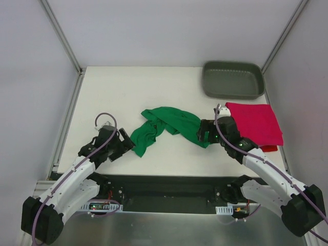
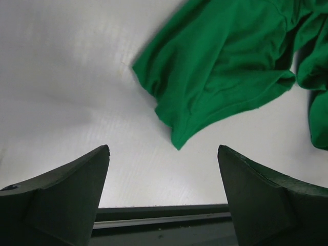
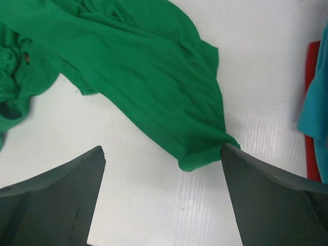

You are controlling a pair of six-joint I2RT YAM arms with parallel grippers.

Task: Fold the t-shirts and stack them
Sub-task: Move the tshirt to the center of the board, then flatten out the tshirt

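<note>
The left arm [image 1: 72, 179] and the right arm [image 1: 271, 171] are built the same: long white shells joined by round black joints, with a heavy black block [image 1: 41, 218] at the end far behind the fingers. A thin violet-grey cable [image 1: 105, 117] runs along each arm and makes a loop just behind the fingers. On the left gripper [image 2: 163, 148] and the right gripper [image 3: 161, 148] the fingers [image 2: 66, 189] are dark grey-green wedges, matte, with slightly rough edges.
</note>
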